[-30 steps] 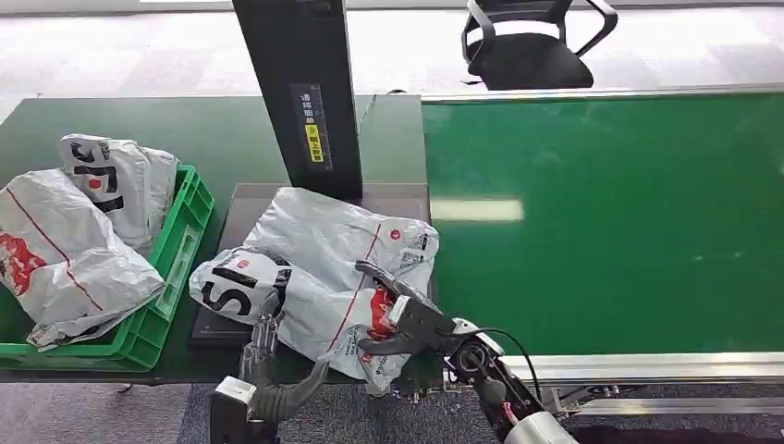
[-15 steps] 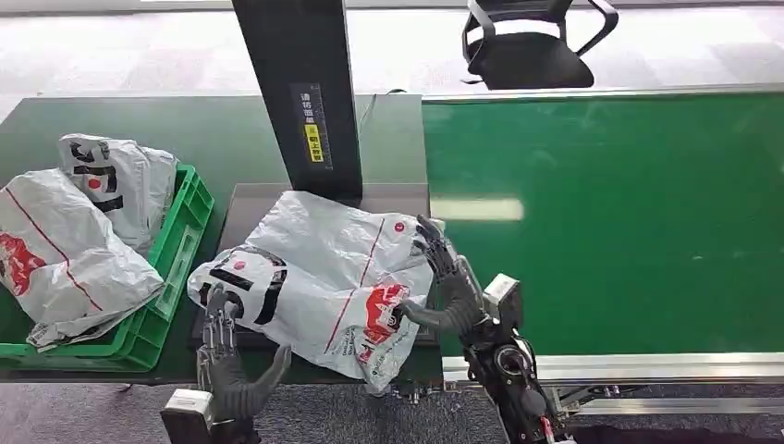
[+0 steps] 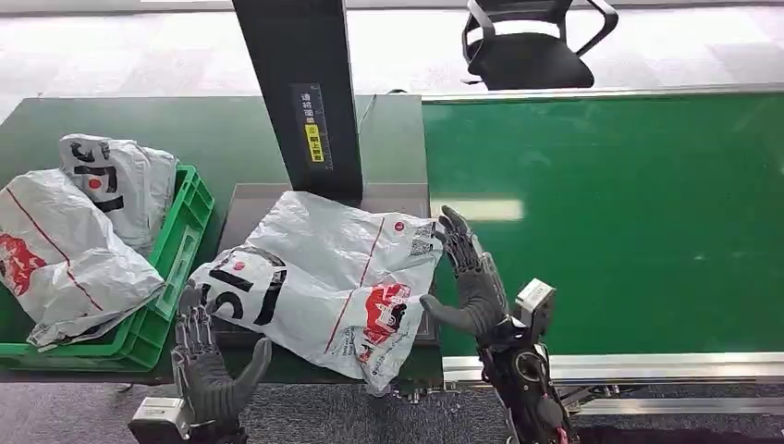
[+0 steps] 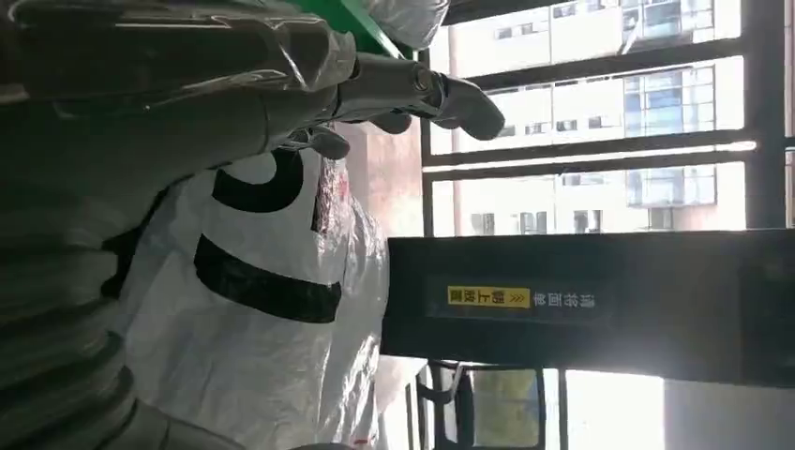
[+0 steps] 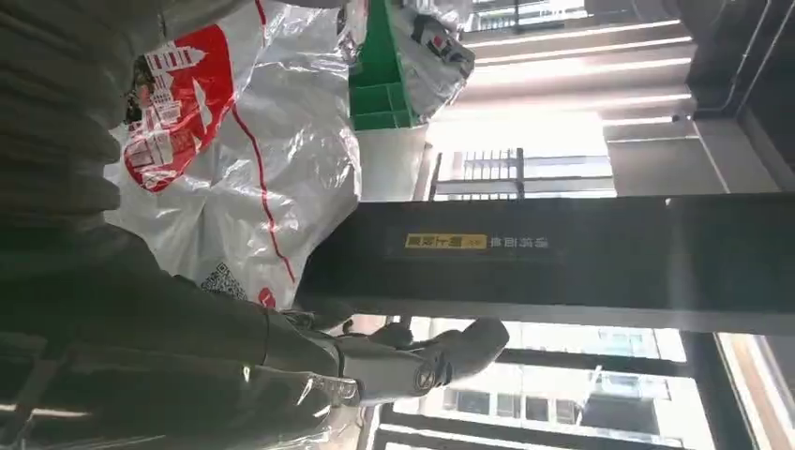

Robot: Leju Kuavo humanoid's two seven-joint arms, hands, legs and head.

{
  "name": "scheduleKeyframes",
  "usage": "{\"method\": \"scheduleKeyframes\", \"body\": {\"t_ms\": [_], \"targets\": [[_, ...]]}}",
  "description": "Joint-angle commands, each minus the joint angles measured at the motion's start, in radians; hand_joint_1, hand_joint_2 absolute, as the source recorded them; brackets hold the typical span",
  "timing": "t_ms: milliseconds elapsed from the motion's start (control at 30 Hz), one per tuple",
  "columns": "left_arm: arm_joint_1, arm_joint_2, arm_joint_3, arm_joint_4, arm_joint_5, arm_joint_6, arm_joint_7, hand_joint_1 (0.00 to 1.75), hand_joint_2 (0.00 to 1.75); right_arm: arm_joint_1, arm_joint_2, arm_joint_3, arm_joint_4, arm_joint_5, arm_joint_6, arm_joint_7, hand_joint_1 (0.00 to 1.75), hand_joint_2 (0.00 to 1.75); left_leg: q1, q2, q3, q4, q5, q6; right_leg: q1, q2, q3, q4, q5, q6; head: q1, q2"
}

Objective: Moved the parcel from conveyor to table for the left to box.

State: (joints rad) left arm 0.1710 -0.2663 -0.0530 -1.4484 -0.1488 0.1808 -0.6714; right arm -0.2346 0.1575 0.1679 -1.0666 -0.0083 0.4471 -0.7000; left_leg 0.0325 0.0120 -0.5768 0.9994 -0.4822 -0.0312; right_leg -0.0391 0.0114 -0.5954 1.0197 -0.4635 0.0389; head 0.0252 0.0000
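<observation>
Now parcel (image 3: 324, 277) on table (image 3: 203, 129) — between left robot hand (image 3: 208, 365) and right robot hand (image 3: 471, 282), both spread, empty.

A white parcel (image 3: 324, 277) lies across the dark plate (image 3: 242, 208) at the table's (image 3: 203, 129) near edge, flanked by two open hands: the left hand (image 3: 205, 365) just off its near-left end, the right hand (image 3: 471, 277) beside its right edge. A black post (image 3: 300, 92) stands directly behind it. A green crate (image 3: 180, 250), heaped with parcels, blocks the left side. The green conveyor (image 3: 610, 222) offers open room on the right.
</observation>
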Motion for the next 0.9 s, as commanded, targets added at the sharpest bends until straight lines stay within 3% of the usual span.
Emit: {"method": "scheduleKeyframes", "body": {"t_ms": [33,167,267,367,467,767,900], "targets": [[0.021,0.007,-0.023,-0.053,-0.006,0.114,-0.027,0.0,1.75,-0.01,-0.002,-0.054,0.008,-0.05,0.012,0.002,0.0,1.75,0.0,-0.001,0.001,-0.001,0.0,0.003,0.0,-0.001,0.001,-0.001,0.0,-0.003,0.0,0.0],[0.035,0.07,-0.134,-0.165,-0.091,0.517,-0.027,0.0,1.75,0.007,0.003,-0.065,-0.001,-0.084,0.004,0.002,0.0,1.75,0.0,-0.001,0.0,0.0,0.0,0.002,0.0,-0.002,0.001,0.0,0.0,-0.002,0.0,0.0],[0.003,0.04,-0.15,-0.106,-0.254,0.517,-0.027,0.0,1.75,-0.008,0.015,-0.065,0.012,-0.092,-0.007,0.002,0.0,1.75,0.0,-0.001,0.0,0.0,0.0,0.001,0.0,-0.001,0.0,0.0,0.0,-0.002,0.0,0.0],[-0.154,0.043,-0.254,0.146,-0.601,0.417,0.185,0.0,1.75,-0.03,0.022,-0.052,0.037,-0.102,0.0,0.002,0.0,1.75,-0.001,-0.005,0.0,-0.001,0.001,0.002,0.0,-0.005,0.001,-0.001,0.0,-0.002,0.0,0.0],[-0.287,0.027,-0.295,0.375,-0.7,0.374,0.243,0.0,1.75,-0.043,0.027,-0.045,0.053,-0.107,0.011,0.002,0.0,1.75,-0.002,-0.005,0.001,-0.002,0.002,0.002,-0.001,-0.005,0.002,-0.001,0.0,-0.002,-0.001,0.0],[-0.519,0.044,-0.248,0.796,-0.753,0.42,0.295,0.0,1.75,-0.132,0.041,-0.031,0.156,-0.124,0.039,0.002,0.0,1.75,-0.001,-0.003,0.004,-0.003,0.003,0.004,0.0,-0.003,0.004,-0.003,0.002,-0.004,0.0,0.0],[-0.603,0.068,-0.207,0.921,-0.74,0.419,0.293,0.0,1.75,-0.12,0.035,-0.036,0.147,-0.13,0.037,0.002,0.0,1.75,-0.001,-0.004,0.005,-0.006,0.004,0.005,0.001,-0.005,0.006,-0.006,0.003,-0.007,-0.001,0.0]]}}
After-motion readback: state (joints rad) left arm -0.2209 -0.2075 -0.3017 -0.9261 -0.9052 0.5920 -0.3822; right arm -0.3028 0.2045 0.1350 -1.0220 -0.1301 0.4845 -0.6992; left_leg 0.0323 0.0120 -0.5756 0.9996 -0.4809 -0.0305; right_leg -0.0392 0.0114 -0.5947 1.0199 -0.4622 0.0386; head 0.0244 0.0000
